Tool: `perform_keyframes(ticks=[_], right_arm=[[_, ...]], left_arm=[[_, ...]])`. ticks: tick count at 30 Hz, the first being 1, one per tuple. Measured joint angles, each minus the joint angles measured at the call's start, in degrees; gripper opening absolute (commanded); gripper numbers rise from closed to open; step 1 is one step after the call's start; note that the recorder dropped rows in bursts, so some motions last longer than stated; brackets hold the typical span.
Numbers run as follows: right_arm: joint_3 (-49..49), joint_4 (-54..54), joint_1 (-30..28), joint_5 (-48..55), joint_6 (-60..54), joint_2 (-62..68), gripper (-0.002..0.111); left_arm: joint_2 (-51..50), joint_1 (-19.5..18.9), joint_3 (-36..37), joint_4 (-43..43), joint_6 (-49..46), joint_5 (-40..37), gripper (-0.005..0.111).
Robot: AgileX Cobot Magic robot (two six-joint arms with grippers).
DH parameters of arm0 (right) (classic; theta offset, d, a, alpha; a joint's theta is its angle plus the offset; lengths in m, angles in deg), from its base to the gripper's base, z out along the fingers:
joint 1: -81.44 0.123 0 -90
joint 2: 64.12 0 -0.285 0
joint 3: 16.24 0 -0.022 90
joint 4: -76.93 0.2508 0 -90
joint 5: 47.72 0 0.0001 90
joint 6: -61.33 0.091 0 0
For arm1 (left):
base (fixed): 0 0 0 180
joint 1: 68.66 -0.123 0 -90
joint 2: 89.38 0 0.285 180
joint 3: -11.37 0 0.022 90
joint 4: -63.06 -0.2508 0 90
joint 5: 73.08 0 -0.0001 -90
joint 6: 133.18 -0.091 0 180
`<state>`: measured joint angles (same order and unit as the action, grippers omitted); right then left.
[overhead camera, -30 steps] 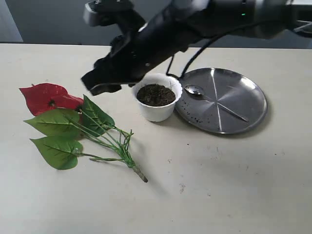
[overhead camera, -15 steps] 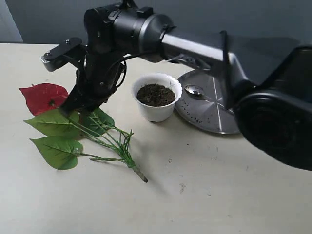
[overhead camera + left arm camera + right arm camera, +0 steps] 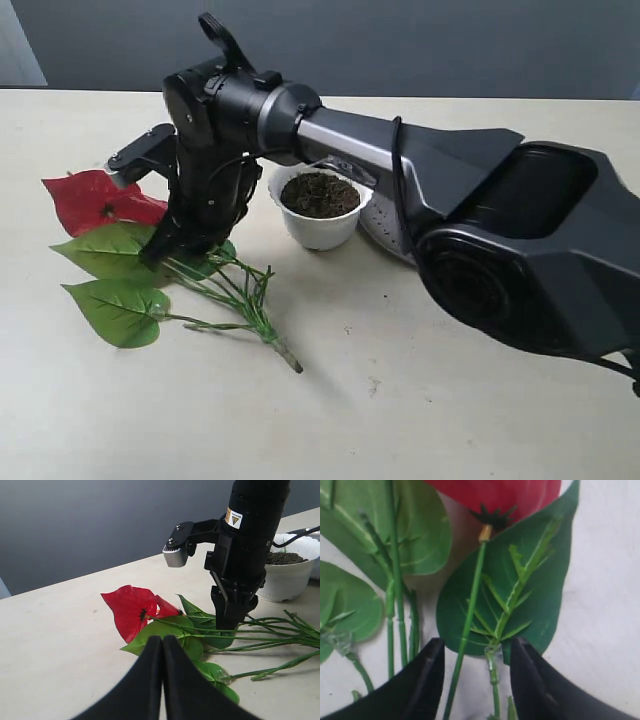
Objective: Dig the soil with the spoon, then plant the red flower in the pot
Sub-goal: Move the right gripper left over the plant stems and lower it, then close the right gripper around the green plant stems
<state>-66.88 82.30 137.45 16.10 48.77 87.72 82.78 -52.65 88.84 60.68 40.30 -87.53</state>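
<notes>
The red flower (image 3: pixel 92 198) lies flat on the table left of the pot, its green stems (image 3: pixel 232 300) running toward the front. My right gripper (image 3: pixel 168 246) reaches across and points down onto the leaves; it is open, its fingers (image 3: pixel 427 675) standing either side of two thin stems (image 3: pixel 470 615) without touching them. The white scalloped pot (image 3: pixel 322 228) holds dark soil (image 3: pixel 320 193). My left gripper (image 3: pixel 162 640) is shut and empty, raised well over the table short of the leaves (image 3: pixel 165 630). The spoon is hidden behind my right arm.
My right arm (image 3: pixel 400 150) spans the table from right to left above the pot, and its bulky base link (image 3: pixel 520 250) fills the right side. Only an edge of the steel plate (image 3: pixel 381 237) shows beneath it.
My right arm has dropped lower over the flower, bringing its open fingers down around the stems. The flower and pot have not moved.
</notes>
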Motion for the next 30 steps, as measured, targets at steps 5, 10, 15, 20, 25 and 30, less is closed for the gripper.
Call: perform_keyframes(ticks=[5, 10, 15, 20, 25, 30], right_arm=[[0.0, 1.24, 0.9, -0.14, -1.53, 0.33, 0.042], [0.0, 1.37, 1.69, -0.77, -2.93, 0.33, 0.042], [0.0, 1.01, 1.86, -1.0, -3.49, 0.21, 0.042], [0.0, -0.34, 1.86, -1.23, -3.49, -2.28, 0.042], [-0.21, -0.07, 1.86, -1.03, -2.75, -5.24, 0.042], [-0.21, 3.75, 2.02, 0.94, -5.34, -4.87, 0.042]], left_arm=[[0.0, 0.0, 0.0, 0.0, 0.0, 0.0, 0.0], [0.0, 0.0, 0.0, 0.0, 0.0, 0.0, 0.0], [0.0, 0.0, 0.0, 0.0, 0.0, 0.0, 0.0], [0.0, 0.0, 0.0, 0.0, 0.0, 0.0, 0.0], [0.0, 0.0, 0.0, 0.0, 0.0, 0.0, 0.0], [0.0, 0.0, 0.0, 0.0, 0.0, 0.0, 0.0]])
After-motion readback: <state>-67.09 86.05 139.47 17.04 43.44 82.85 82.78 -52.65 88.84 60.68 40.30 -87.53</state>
